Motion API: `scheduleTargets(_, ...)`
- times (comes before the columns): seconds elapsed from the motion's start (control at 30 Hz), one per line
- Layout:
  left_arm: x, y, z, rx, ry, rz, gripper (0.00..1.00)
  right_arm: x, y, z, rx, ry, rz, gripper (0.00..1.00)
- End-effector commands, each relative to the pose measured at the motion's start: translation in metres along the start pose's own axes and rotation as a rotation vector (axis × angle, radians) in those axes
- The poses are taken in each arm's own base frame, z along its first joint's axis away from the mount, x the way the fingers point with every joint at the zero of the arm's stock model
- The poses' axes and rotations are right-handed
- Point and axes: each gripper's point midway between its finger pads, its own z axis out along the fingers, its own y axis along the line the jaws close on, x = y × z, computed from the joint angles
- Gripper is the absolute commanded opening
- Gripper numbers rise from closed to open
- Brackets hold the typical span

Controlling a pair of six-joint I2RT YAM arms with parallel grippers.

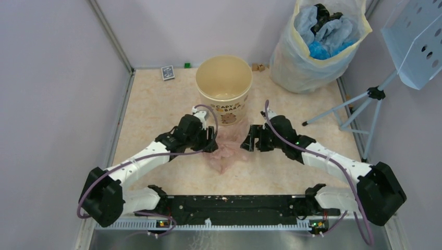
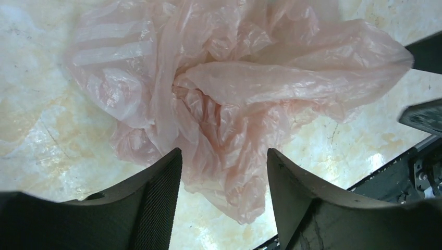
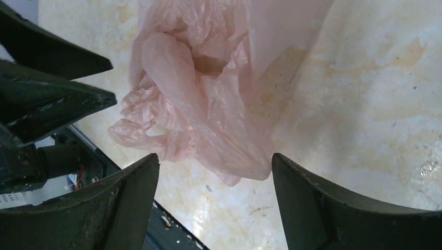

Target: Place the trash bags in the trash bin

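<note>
Trash bag, pale pink, crumpled: lying on desk, just in front of trash bin, outside it. Bin upright. Left jaws: open, bag's folds lying between them. Right jaws: open wide, at bag's opposite side, holding nothing.

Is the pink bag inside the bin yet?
No, the pink bag lies crumpled on the table, just in front of the bin and outside it.
</note>
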Motion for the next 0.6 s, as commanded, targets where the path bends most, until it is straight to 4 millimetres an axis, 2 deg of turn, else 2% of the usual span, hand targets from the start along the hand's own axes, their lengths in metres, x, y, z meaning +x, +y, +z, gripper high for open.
scheduleTargets(0.0, -0.024, -0.004, -0.017, -0.005, -0.093, 0.022, 0.68, -0.020, 0.008, 0.020, -0.030, -0.024, -0.037, 0.79)
scheduleTargets(0.1, -0.039, -0.002, -0.014, -0.027, -0.149, 0.031, 0.73, -0.013, -0.015, 0.032, 0.085, 0.005, -0.019, 0.70)
scheduleTargets(0.2, -0.049, -0.002, -0.005, -0.041, -0.161, 0.043, 0.77, -0.005, -0.024, 0.036, 0.109, 0.022, -0.003, 0.43)
scheduleTargets(0.33, -0.051, -0.003, 0.017, -0.038, -0.128, 0.037, 0.79, 0.012, -0.025, 0.034, 0.077, 0.064, 0.024, 0.03)
scheduleTargets(0.37, -0.050, -0.005, 0.023, -0.031, -0.118, 0.032, 0.79, 0.018, -0.024, 0.033, 0.070, 0.081, 0.030, 0.00)
scheduleTargets(0.57, -0.032, -0.008, 0.055, 0.030, -0.081, 0.012, 0.79, 0.046, -0.022, 0.024, 0.074, 0.189, 0.014, 0.00)
